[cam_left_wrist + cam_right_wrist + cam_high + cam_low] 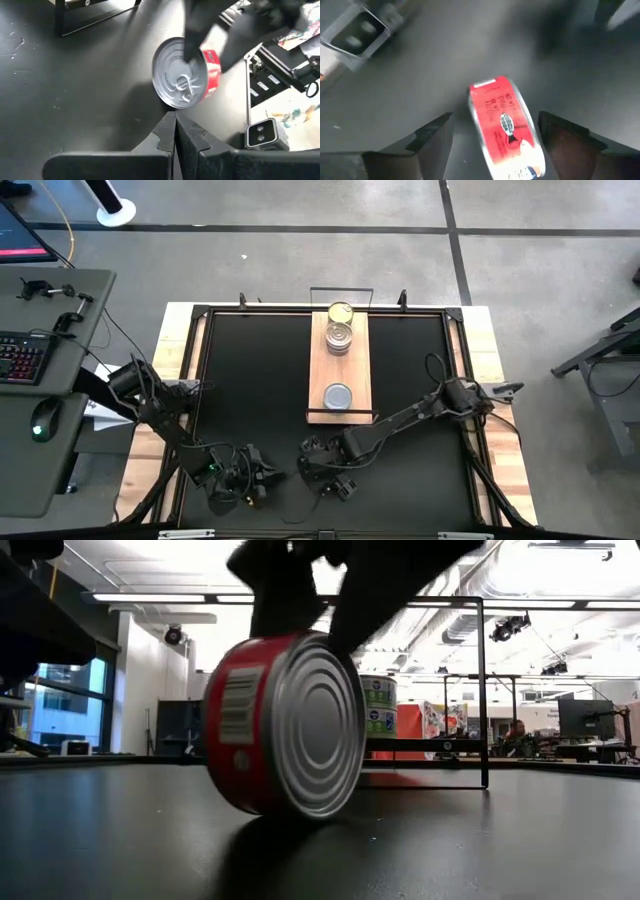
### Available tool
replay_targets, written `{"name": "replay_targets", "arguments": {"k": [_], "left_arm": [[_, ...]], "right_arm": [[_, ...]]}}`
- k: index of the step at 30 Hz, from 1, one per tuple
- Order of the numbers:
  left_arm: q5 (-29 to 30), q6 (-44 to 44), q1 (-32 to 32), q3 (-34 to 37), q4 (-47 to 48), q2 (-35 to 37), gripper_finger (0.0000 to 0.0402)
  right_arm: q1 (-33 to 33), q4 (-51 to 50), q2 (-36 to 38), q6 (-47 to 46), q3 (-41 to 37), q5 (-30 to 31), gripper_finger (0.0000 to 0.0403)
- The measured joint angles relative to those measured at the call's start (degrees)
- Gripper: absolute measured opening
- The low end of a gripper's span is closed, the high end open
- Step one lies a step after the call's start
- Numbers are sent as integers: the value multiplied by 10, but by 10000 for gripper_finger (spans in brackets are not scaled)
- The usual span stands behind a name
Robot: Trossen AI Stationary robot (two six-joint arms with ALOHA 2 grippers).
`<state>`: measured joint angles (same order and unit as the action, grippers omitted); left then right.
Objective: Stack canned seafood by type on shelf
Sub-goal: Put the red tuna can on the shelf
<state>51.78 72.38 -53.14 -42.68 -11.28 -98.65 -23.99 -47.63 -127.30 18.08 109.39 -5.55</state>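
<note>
The right gripper (pixel 492 135), jaws spread, straddles a red-labelled can (pixel 504 127) on edge; its barcode shows, print unreadable. The left gripper's (pixel 175 131) jaws are pressed together.

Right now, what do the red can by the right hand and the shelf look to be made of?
The red can looks like metal: shiny ribbed silver lid with a pull tab, under a glossy red label, probably paper. The shelf looks like pale, matte wood with thin black wire rails.
</note>
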Motion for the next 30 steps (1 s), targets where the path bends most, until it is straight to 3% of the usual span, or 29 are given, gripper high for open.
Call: {"name": "replay_targets", "arguments": {"k": [5,12,16,22,25,30], "left_arm": [[5,0,0,0,-7,0,0],[25,0,17,1,-18,15,0],[1,-86,35,1,-27,57,0],[-41,-204,53,1,48,163,0],[-42,-244,52,1,106,226,0],[-38,-313,47,1,168,312,0]], "right_arm": [[-1,-15,-9,-20,-8,65,259],[-1,-48,-7,-93,22,89,116],[-10,-98,-1,-114,96,97,116],[-14,-161,6,-145,259,226,116],[-2,-112,61,-172,216,302,116],[34,-200,103,-231,204,439,116]]}}
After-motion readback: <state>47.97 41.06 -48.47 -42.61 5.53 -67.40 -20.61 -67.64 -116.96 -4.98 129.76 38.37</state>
